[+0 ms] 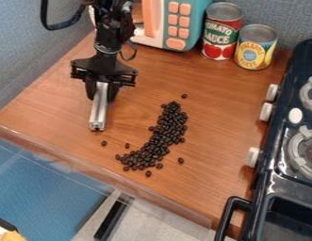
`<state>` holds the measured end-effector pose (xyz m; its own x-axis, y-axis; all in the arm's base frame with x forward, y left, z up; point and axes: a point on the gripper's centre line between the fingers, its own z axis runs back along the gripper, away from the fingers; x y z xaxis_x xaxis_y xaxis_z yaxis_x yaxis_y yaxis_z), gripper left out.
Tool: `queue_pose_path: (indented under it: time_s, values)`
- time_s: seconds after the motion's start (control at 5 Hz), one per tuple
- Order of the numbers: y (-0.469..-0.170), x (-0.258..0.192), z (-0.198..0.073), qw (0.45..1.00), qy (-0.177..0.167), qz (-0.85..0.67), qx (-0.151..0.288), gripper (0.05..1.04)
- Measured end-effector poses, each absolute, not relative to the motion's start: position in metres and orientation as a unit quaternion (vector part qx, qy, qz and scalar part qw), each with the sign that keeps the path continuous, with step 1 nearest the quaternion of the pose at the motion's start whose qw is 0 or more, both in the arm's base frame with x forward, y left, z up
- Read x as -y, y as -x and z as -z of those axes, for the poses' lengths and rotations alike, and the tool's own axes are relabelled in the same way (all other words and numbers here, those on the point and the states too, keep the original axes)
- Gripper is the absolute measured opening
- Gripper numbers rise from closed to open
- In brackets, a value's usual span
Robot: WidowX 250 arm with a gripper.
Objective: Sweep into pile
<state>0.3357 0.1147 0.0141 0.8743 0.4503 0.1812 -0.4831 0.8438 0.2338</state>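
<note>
Beans (159, 140), dark and loose, lie on the wooden counter (227, 94) in a curved band in the camera view, its ends toward one and seven o'clock, with strays just off it at one, five, six and nine o'clock. At the band's ten o'clock the gripper (101, 92) is closed on a silvery bar (99, 114), which points down toward the work and stands apart from the beans; held so, it likely serves as the sweeping edge, sparing the fingers. Being on the outer side of the nine o'clock strays, it seems well placed to push them inward. The cans (222, 32) (256, 47) at one o'clock and stove (287, 136) at three leave working room around the beans. The band is dense but drawn out, so I judge more gathering is needed; too hard a push could scatter it.
</note>
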Motion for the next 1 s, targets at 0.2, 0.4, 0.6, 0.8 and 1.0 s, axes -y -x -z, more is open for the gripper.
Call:
queue_pose_path:
  time_s: [0.2,0.4,0.6,0.8,1.0]
  values:
    - [-0.331,-0.115,-0.017,0.960,-0.126,-0.245,0.051,0.398]
    - [-0.324,-0.117,-0.028,0.962,-0.124,-0.241,0.039,0.398]
    - [-0.317,-0.119,-0.030,0.966,-0.136,-0.219,0.026,0.398]
    - [-0.310,-0.122,-0.030,0.967,-0.142,-0.209,0.022,0.398]
    - [-0.305,-0.126,-0.023,0.964,-0.153,-0.212,0.042,0.398]
